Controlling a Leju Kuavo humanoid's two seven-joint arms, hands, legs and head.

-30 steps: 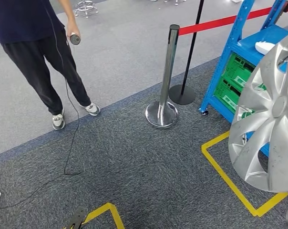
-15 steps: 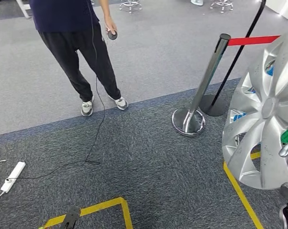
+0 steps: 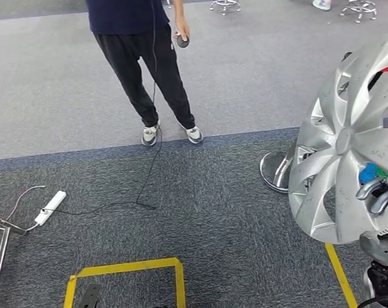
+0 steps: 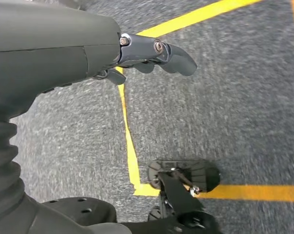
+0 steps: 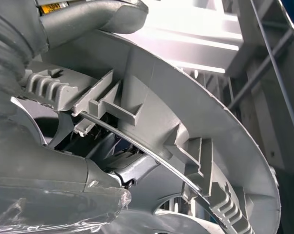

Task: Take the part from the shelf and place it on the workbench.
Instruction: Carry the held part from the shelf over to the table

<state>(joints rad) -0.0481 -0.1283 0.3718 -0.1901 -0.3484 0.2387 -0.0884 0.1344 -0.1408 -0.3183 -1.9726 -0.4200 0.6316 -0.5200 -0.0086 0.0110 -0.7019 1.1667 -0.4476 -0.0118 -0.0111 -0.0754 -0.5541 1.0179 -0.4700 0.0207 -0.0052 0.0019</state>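
Right hand held the silver wheel cover up on edge at the right of my head view, fingers hooked through one of its openings near the lower rim; in the right wrist view the cover's ribbed back side sat pressed against my thumb and fingers. Left hand hung over the dark carpet, holding nothing, fingers apart and slightly curled above a yellow tape line. Chrome stanchion base stood just behind the cover's left edge. A person stood further out on the grey floor with a small round controller in one hand, a separate cable trailing down the front of the body to the carpet. White power strip lay at left.
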